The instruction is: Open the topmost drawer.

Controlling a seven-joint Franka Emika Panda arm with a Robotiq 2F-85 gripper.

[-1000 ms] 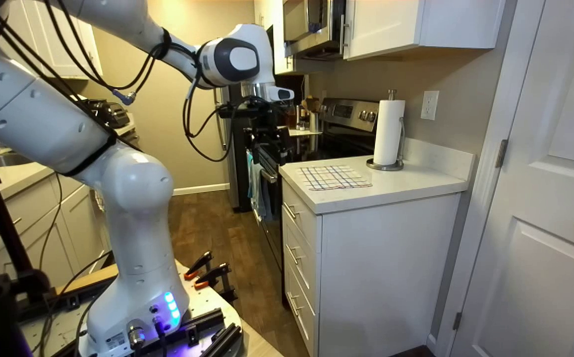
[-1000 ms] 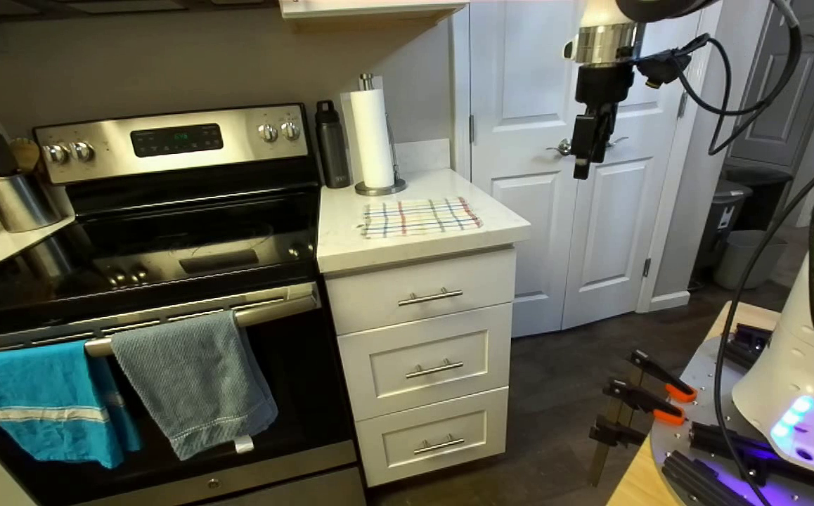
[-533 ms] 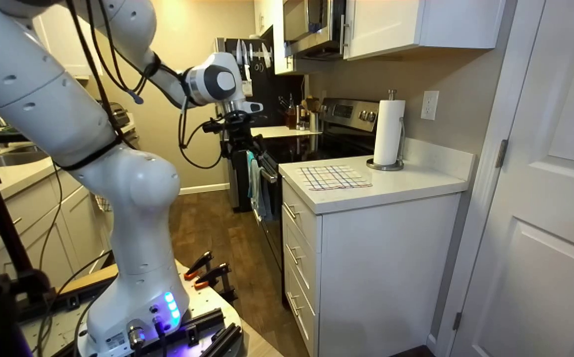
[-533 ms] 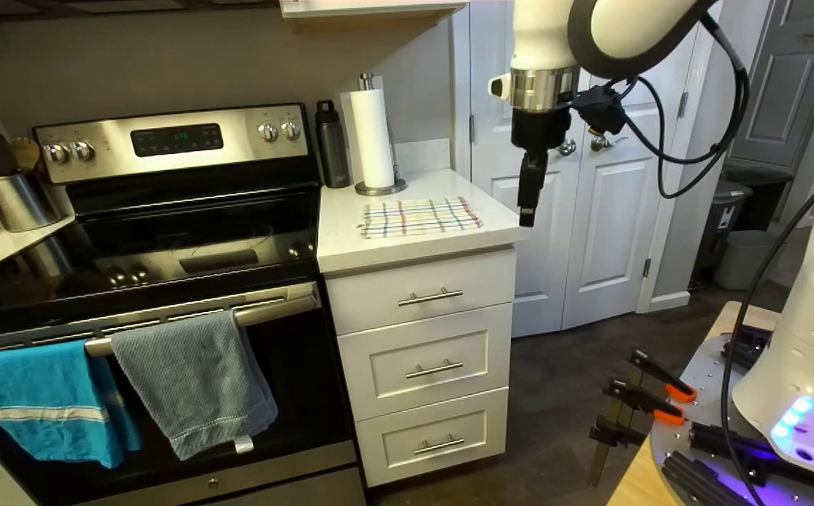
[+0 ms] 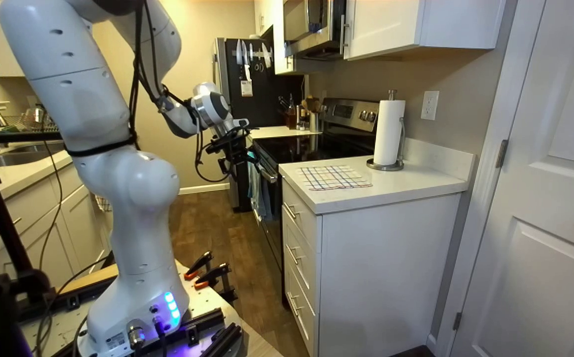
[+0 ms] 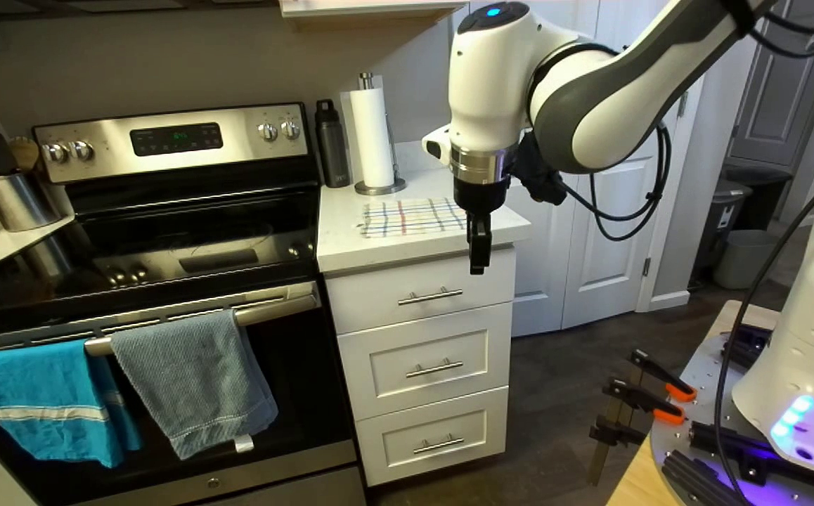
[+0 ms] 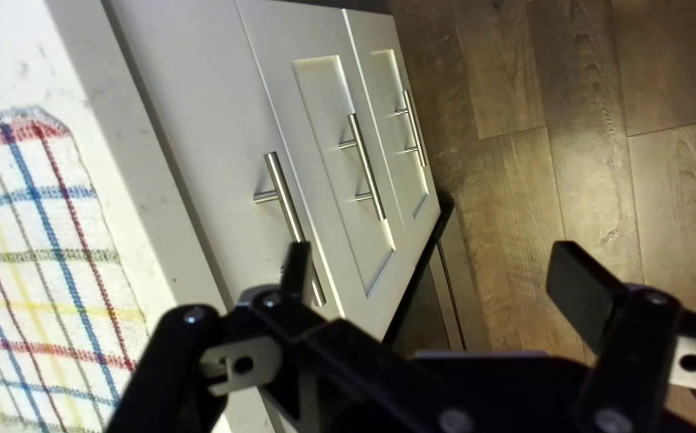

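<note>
Q. Condition of the jaws?
A. My gripper [image 7: 435, 270] is spread wide across the lower part of the wrist view, holding nothing; presumably to admit a bar.

Q. Nearest surroundings?
A. The countertop [image 7: 119, 120] descends the left side, bearing a checked cloth [image 7: 41, 258], likely irrelevant.

Q. And the topmost drawer [image 7: 216, 138]?
A. Left of centre, flush and closed. Its handle [image 7: 288, 204] slants steeply downward, its lower end overlapped by my finger [image 7: 298, 267]; in both exterior views a gap shows, so no contact. My jaws face across the bar, apparently so one finger can pass either side. I judge a shift towards frame left is needed first, then an advance.

Q. Beyond?
A. Middle handle [image 7: 366, 167] and bottom handle [image 7: 415, 127], upper centre, untouched; floor [image 7: 594, 120], upper right.
</note>
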